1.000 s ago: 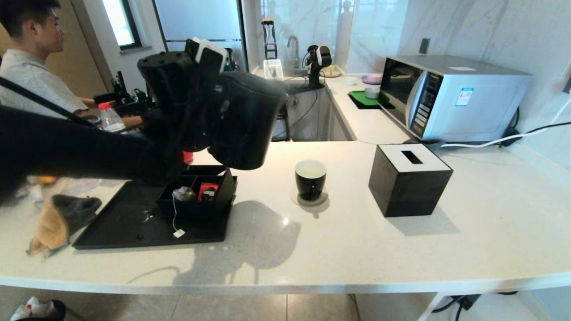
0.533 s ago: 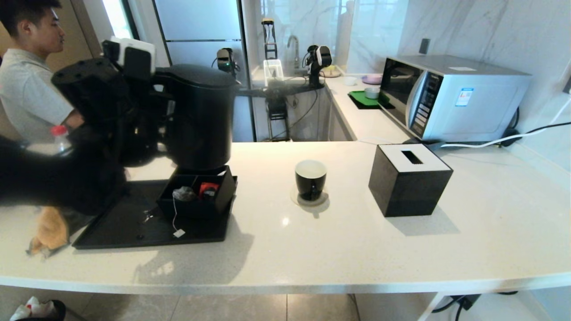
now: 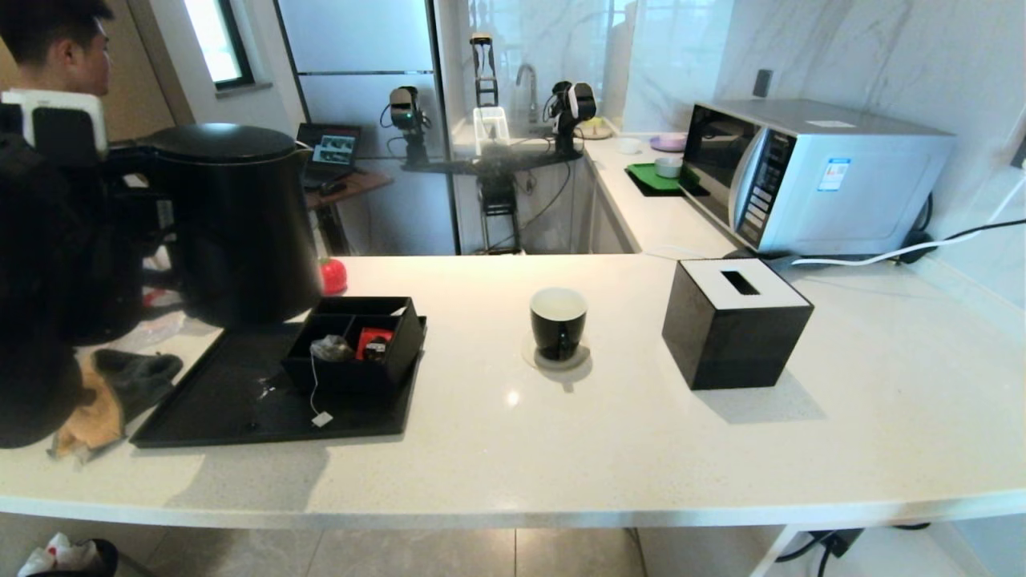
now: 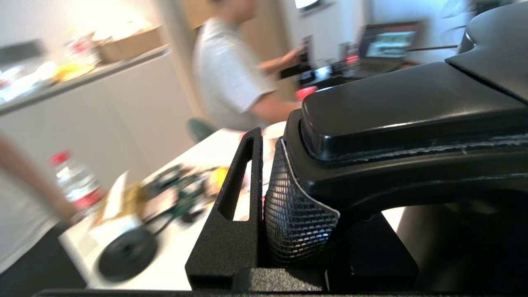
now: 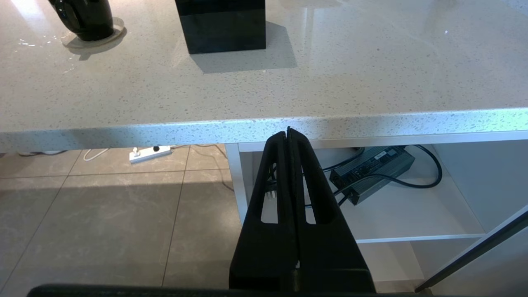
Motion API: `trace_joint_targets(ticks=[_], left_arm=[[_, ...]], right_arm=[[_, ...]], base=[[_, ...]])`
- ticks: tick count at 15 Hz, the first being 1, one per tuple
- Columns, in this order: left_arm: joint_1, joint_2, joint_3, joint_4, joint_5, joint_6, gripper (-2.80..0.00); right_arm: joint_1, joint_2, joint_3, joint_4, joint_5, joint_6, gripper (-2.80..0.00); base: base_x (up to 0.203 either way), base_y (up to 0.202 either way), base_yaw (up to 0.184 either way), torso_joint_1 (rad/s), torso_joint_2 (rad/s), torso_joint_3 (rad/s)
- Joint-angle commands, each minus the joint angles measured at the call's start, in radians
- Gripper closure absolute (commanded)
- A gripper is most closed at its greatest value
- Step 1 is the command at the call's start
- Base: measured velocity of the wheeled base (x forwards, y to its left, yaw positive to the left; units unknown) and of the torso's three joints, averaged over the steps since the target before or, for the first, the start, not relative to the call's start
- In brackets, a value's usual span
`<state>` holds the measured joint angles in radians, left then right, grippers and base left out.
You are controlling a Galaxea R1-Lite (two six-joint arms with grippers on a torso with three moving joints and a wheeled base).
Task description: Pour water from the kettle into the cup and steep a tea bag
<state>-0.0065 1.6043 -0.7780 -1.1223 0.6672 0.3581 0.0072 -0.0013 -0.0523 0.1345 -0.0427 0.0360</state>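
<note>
The matte black kettle (image 3: 236,224) stands upright at the far left, by the back left corner of the black tray (image 3: 232,401). My left gripper (image 3: 132,208) is shut on its loop handle (image 4: 404,107), and the mesh pad (image 4: 297,214) presses against the handle. The small black cup (image 3: 558,320) with a white inside sits on a round coaster mid-counter, well to the right of the kettle, also seen in the right wrist view (image 5: 84,16). The tea bag (image 3: 330,348) lies in a black divided box on the tray, its string hanging down to a white tag (image 3: 321,419). My right gripper (image 5: 288,132) is shut on nothing, parked below the counter's front edge.
A black tissue box (image 3: 733,320) stands right of the cup, with a microwave (image 3: 809,172) behind it. A red packet (image 3: 373,340) shares the divided box (image 3: 361,353). A cloth (image 3: 108,393) lies left of the tray. A person (image 3: 56,48) sits at the back left.
The left arm has swung the kettle leftward, away from the cup, and brought it from tilted back to upright. The right arm, cup and tea bag have not moved.
</note>
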Motion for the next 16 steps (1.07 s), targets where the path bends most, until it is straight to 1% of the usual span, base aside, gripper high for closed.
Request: trace_joint_targets(ticks=[1, 4, 9, 12, 16], left_arm=[[0.063, -0.042, 0.038, -0.007, 0.002, -0.016, 0.00], [0.144, -0.058, 0.084, -0.025, -0.001, -0.064, 0.00], [0.224, -0.047, 0.209, -0.081, -0.028, -0.129, 0.00], [0.266, -0.002, 0.243, -0.106, -0.031, -0.165, 0.00], [0.318, 0.074, 0.252, -0.119, -0.033, -0.209, 0.00]], right_arm=[[0.000, 0.001, 0.000, 0.001, -0.001, 0.001, 0.00], [0.000, 0.001, 0.000, 0.001, 0.000, -0.001, 0.00], [0.000, 0.001, 0.000, 0.001, 0.000, 0.000, 0.00], [-0.001, 0.001, 0.000, 0.001, -0.001, 0.001, 0.00], [0.000, 0.001, 0.000, 0.001, 0.000, 0.001, 0.00]], base=[[0.000, 0.000, 0.000, 0.000, 0.00, 0.000], [0.000, 0.000, 0.000, 0.000, 0.00, 0.000], [0.000, 0.000, 0.000, 0.000, 0.00, 0.000], [0.000, 0.000, 0.000, 0.000, 0.00, 0.000], [0.000, 0.000, 0.000, 0.000, 0.00, 0.000]])
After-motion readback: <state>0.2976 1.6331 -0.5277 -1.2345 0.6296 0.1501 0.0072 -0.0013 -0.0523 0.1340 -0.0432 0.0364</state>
